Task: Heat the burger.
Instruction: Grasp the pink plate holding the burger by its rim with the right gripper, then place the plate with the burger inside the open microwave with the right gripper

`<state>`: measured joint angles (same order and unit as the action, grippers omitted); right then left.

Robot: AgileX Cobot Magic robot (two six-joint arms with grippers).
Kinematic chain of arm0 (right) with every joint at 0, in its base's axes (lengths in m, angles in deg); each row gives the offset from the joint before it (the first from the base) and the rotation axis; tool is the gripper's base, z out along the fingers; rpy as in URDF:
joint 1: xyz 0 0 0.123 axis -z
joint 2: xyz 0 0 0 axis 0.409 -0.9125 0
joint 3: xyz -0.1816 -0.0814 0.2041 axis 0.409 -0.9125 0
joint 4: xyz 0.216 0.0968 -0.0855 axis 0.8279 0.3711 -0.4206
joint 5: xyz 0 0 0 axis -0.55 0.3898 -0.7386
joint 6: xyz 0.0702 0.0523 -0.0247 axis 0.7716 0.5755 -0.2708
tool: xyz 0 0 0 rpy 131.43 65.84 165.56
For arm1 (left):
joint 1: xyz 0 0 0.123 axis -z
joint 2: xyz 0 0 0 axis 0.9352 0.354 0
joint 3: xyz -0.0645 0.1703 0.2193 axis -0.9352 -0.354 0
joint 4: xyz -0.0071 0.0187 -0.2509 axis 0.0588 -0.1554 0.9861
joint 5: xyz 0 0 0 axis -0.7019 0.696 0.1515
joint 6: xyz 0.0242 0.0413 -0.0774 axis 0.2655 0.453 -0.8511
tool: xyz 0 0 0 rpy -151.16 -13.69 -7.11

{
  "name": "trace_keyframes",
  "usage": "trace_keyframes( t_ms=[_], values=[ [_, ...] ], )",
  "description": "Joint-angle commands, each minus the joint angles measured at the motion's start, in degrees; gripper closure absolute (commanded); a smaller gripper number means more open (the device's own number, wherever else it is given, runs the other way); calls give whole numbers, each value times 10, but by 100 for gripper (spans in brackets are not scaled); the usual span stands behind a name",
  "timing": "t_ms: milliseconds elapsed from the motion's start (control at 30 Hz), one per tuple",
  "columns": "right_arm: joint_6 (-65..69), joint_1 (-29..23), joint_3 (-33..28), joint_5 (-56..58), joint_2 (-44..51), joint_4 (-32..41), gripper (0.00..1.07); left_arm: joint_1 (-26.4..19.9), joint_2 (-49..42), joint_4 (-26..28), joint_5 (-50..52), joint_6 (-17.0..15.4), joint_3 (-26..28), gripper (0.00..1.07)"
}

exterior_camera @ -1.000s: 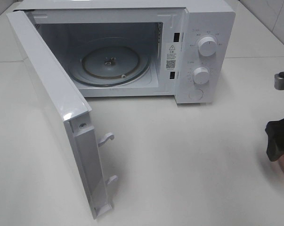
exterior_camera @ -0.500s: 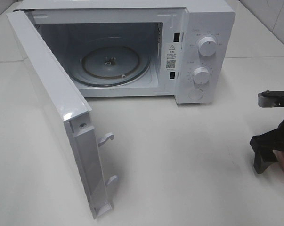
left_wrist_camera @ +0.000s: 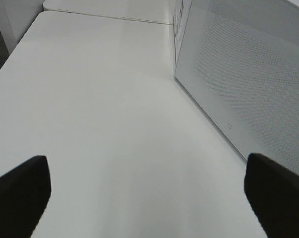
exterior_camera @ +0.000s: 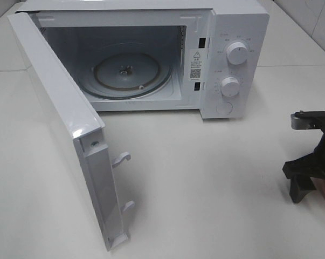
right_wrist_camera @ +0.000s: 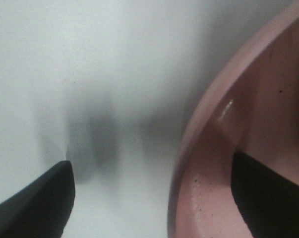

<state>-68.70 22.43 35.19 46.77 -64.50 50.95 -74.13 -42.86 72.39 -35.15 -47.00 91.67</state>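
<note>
The right claw (right_wrist_camera: pixel 150 171) is spread astride the rim of the pink plate (right_wrist_camera: pixel 189 139) and the left claw (left_wrist_camera: pixel 147 166) is spread over the table (left_wrist_camera: pixel 114 99), so a shallow pinch could tip the plate and dump the burger, which no view shows.

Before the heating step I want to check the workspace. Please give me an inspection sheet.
Surface: white table, no stains seen.
Job's things: microwave, door wide open, turntable empty; pink plate at the right edge; burger not in view.
Clutter: nothing seen.
Hands: left hand open over the table beside the door; right hand open, fingers astride the plate's rim.
Cables: nothing seen.
Surroundings: pale tiles beyond the far right corner.
</note>
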Motion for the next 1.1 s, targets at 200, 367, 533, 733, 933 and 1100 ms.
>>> trace_keyframes(
  t_ms=[200,367,533,733,933,1100],
  values=[
    [0,2,-2,-10,-9,-32,51,3,-8,3,6,-2,-1,9],
    [17,2,-2,-11,-9,-65,80,3,-8,3,6,-2,-1,9],
    [21,2,-2,-12,-9,-73,104,3,-8,3,6,-2,-1,9],
    [21,2,-2,-11,-9,-73,107,3,-8,3,6,-2,-1,9],
    [26,2,-2,1,-7,-73,107,3,-8,3,6,-2,-1,9],
    [41,-11,-2,6,-7,-83,107,3,-8,3,6,-2,-1,9]
  ],
)
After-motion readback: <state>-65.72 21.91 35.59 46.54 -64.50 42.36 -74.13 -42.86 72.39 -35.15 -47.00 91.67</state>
